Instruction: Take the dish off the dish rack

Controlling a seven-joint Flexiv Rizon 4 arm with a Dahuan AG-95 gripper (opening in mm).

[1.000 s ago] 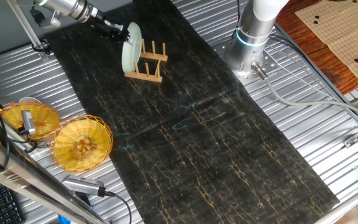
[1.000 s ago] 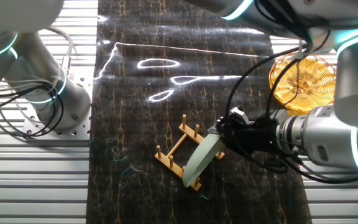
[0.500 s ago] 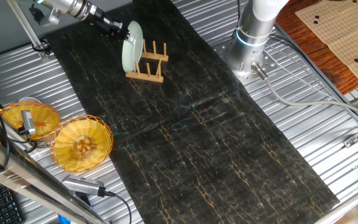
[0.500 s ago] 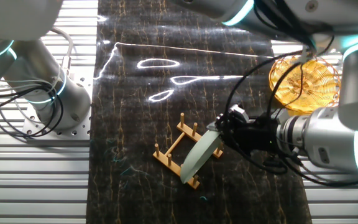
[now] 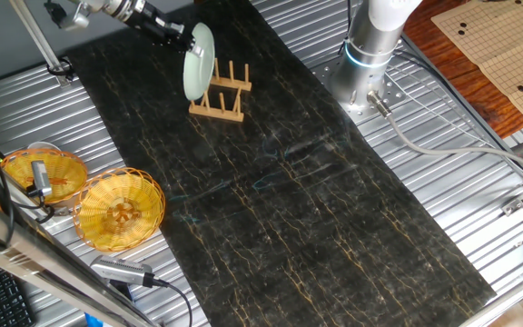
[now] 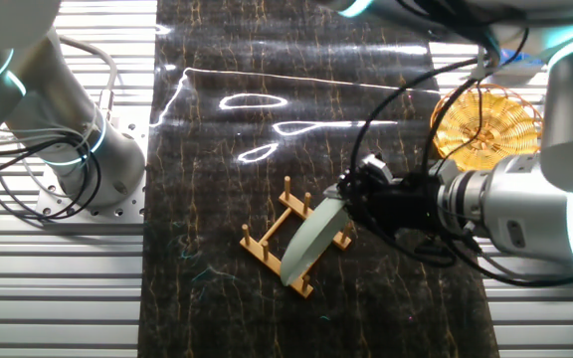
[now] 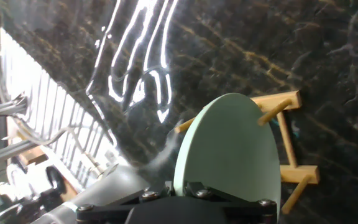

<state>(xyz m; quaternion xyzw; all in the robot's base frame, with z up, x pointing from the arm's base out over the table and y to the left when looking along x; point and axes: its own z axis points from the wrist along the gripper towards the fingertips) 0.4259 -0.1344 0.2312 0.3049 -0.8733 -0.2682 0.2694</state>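
The pale mint-green dish (image 5: 199,62) stands on edge, tilted, at the left end of the small light-wood dish rack (image 5: 222,98) at the far side of the dark mat. My gripper (image 5: 180,33) is shut on the dish's upper rim. In the other fixed view the dish (image 6: 309,244) leans across the rack (image 6: 265,252), and the gripper (image 6: 349,196) holds its top edge. In the hand view the dish (image 7: 229,149) fills the middle, with rack pegs (image 7: 277,109) behind it. Its lower edge looks to be still between the pegs.
Two yellow wire baskets (image 5: 121,209) (image 5: 44,173) sit at the mat's left edge; one shows in the other fixed view (image 6: 485,119). A second arm's base (image 5: 370,54) stands to the right of the rack. Ridged metal table (image 5: 425,109) surrounds the mat.
My gripper has risen and shifted a little with the dish. The dish stands higher against the rack. The rack has slid slightly along with it.
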